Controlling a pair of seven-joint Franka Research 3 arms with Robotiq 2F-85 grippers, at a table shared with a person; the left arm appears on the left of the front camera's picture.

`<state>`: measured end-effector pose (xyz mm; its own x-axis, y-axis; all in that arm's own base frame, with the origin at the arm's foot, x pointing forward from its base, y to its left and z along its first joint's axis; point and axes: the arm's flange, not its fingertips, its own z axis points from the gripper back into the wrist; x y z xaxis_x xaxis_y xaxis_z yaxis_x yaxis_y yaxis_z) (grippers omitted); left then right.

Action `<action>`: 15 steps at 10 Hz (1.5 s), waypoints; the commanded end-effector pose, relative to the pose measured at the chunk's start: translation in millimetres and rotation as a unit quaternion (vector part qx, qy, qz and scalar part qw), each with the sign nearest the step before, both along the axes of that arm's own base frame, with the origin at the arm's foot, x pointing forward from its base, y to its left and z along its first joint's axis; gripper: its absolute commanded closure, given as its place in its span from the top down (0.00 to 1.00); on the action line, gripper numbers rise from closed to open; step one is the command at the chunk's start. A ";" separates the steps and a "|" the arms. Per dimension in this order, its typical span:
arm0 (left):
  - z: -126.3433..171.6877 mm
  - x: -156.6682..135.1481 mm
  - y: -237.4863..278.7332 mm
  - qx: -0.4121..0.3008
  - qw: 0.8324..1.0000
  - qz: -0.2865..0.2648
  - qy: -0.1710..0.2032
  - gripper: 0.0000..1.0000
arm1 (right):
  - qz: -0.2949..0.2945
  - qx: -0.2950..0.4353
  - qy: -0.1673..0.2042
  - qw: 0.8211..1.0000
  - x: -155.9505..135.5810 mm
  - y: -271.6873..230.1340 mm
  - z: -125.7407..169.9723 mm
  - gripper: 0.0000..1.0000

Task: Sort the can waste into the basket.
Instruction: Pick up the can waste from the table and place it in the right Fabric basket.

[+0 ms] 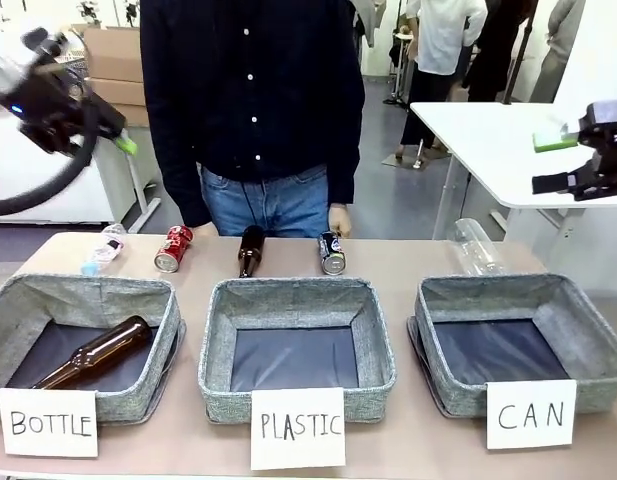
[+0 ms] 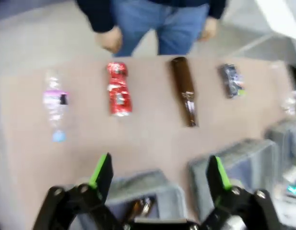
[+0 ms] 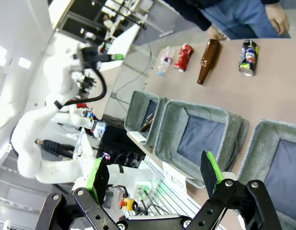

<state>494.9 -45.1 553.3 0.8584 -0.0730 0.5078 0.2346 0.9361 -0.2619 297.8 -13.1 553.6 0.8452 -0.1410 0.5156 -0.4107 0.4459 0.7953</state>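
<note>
Itemising: red can (image 1: 174,248) at eleven o'clock, dark can (image 1: 332,252) at twelve, brown bottle (image 1: 250,250) between; left gripper (image 2: 160,163), right gripper (image 3: 154,160) spread, empty; we risk seizing glass.

I see the red can (image 1: 174,248) and the dark blue can (image 1: 332,252) lying on their sides along the bench's (image 1: 408,262) far edge, a brown glass bottle (image 1: 250,250) between them. The basket signed CAN (image 1: 588,325) sits at front right. My left hand (image 1: 120,142) hangs high at left; my right hand (image 1: 551,162), fingers apart, hangs high at right.
</note>
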 end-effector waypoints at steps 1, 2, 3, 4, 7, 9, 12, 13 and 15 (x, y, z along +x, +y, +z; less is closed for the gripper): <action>-30.9 36.3 -12.2 0.036 0.999 -0.011 0.037 1.00 | 0.006 0.009 -0.017 1.000 3.6 1.7 1.1 1.00; -41.1 39.9 -17.2 -0.158 0.963 -0.059 0.211 1.00 | 0.006 0.009 -0.017 1.000 3.6 1.7 1.1 1.00; -30.1 22.8 -9.1 0.026 1.000 -0.001 0.015 1.00 | 0.006 0.009 -0.017 1.000 3.6 1.7 1.1 1.00; -30.1 22.8 -9.1 0.026 1.000 -0.001 0.015 1.00 | 0.006 0.009 -0.017 1.000 3.6 1.7 1.1 1.00; -69.5 55.7 -28.0 0.032 0.997 0.052 0.047 1.00 | 0.006 0.009 -0.017 1.000 3.6 1.7 1.1 1.00; -117.2 99.2 -50.0 0.074 0.993 0.052 0.076 1.00 | 0.006 0.009 -0.017 1.000 3.6 1.7 1.1 1.00; -177.0 162.2 -59.8 0.132 0.984 0.043 0.112 1.00 | 0.006 0.009 -0.017 1.000 3.6 1.7 1.1 1.00; -192.5 176.4 -58.0 0.141 0.981 0.048 0.124 1.00 | 0.006 0.009 -0.017 1.000 3.6 1.7 1.1 1.00; -210.3 188.2 -55.7 0.127 0.979 0.030 0.158 1.00 | 0.006 0.009 -0.017 1.000 3.6 1.7 1.1 1.00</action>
<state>674.1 -98.0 334.5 0.9697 -0.1109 0.2178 0.1253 0.9907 -0.0533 297.3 -13.1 553.6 0.8461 -0.1384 0.5147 -0.4117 0.4435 0.7961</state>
